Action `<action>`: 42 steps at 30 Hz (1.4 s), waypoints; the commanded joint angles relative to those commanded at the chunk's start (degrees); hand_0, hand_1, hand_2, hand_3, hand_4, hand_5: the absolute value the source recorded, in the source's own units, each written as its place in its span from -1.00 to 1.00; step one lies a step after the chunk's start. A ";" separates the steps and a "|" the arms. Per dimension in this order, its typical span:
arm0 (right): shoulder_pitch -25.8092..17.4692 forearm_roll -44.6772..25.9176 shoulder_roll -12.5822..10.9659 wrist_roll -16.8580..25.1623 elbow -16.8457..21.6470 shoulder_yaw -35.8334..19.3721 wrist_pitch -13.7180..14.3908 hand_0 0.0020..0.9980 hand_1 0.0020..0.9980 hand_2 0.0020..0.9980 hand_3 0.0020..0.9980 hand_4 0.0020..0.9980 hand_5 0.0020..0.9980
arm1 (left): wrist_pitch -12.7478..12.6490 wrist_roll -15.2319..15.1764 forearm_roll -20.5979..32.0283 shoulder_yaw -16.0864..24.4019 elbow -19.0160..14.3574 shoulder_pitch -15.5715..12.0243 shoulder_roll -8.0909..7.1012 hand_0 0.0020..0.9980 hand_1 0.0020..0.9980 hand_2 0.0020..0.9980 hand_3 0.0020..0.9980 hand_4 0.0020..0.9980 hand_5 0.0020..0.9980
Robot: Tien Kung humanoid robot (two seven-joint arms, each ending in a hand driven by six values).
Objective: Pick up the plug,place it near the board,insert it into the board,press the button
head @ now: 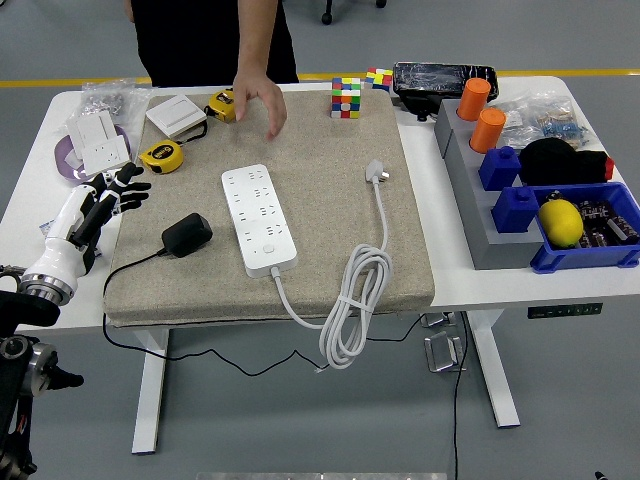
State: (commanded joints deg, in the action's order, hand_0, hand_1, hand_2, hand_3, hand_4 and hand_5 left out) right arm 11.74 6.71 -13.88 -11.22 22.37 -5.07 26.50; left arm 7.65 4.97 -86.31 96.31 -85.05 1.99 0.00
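- Nothing grasped yet: left hand (92, 212) at the left edge of the frame, fingers loosely spread and empty, near the mat's left border.
- Black plug (187, 234) lying flat on the beige mat (330, 210), left of centre, just right of that hand; thin black cord trailing off the mat's left edge and down under the table.
- White power strip (259, 219) at mid-frame, well apart from the plug, button near its lower end.
- Likely to slide on a shallow grasp: low, smooth plug body, easily pushed instead of lifted.
- Possible snag or tug from the trailing cord during the carry.
- Person's hand (260, 98) hovering over the mat at upper centre, off the strip; unheld strip liable to shift under insertion force.
- Yellow tape measure (160, 155) close above the hand, at risk of a knock.
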 joint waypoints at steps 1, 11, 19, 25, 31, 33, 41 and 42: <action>-0.03 0.06 0.00 -0.03 0.01 -0.01 0.03 0.62 0.49 0.49 0.54 1.00 1.00 | -0.07 -0.03 0.03 0.03 -0.03 -0.08 0.00 0.39 0.36 0.32 0.45 0.85 0.66; -0.43 0.92 0.18 -1.18 0.09 0.04 0.29 0.62 0.49 0.49 0.53 1.00 1.00 | -0.42 -0.10 -0.02 0.58 -0.26 -0.26 0.00 0.38 0.35 0.30 0.43 0.84 0.65; -0.40 1.42 0.25 -1.62 0.18 -0.03 0.50 0.61 0.49 0.49 0.53 1.00 0.99 | -0.93 -0.04 0.34 1.17 -0.11 -0.48 0.00 0.37 0.32 0.28 0.40 0.84 0.64; -0.41 1.68 0.25 -1.94 0.21 -0.16 0.52 0.61 0.48 0.48 0.53 1.00 0.96 | -1.26 -0.24 0.76 1.59 -0.31 -0.50 0.00 0.36 0.33 0.28 0.17 0.83 0.64; 0.05 1.77 0.19 -2.01 0.11 -0.61 0.64 0.60 0.48 0.48 0.53 1.00 0.94 | -1.39 -0.33 0.91 1.64 -0.37 -0.28 0.00 0.36 0.33 0.28 0.07 0.83 0.63; 0.11 1.81 0.23 -2.03 0.10 -0.76 0.63 0.60 0.48 0.48 0.53 1.00 0.94 | -1.35 -0.36 0.88 1.43 -0.41 -0.10 0.00 0.36 0.33 0.28 0.07 0.83 0.63; 0.42 1.92 0.23 -2.02 0.08 -1.25 0.62 0.59 0.48 0.48 0.52 1.00 0.89 | -1.39 -0.36 0.90 1.14 -0.52 0.12 0.00 0.35 0.32 0.27 0.07 0.82 0.63; 0.43 1.93 0.21 -2.01 0.09 -1.39 0.64 0.59 0.48 0.48 0.52 1.00 0.89 | -1.40 -0.35 0.86 1.12 -0.50 0.14 0.00 0.35 0.32 0.27 0.07 0.82 0.63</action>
State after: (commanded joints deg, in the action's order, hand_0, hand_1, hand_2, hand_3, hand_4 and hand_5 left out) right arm 12.17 8.64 -13.67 -13.23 22.46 -6.45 27.14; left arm 6.25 4.61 -85.45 97.42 -85.54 2.13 0.00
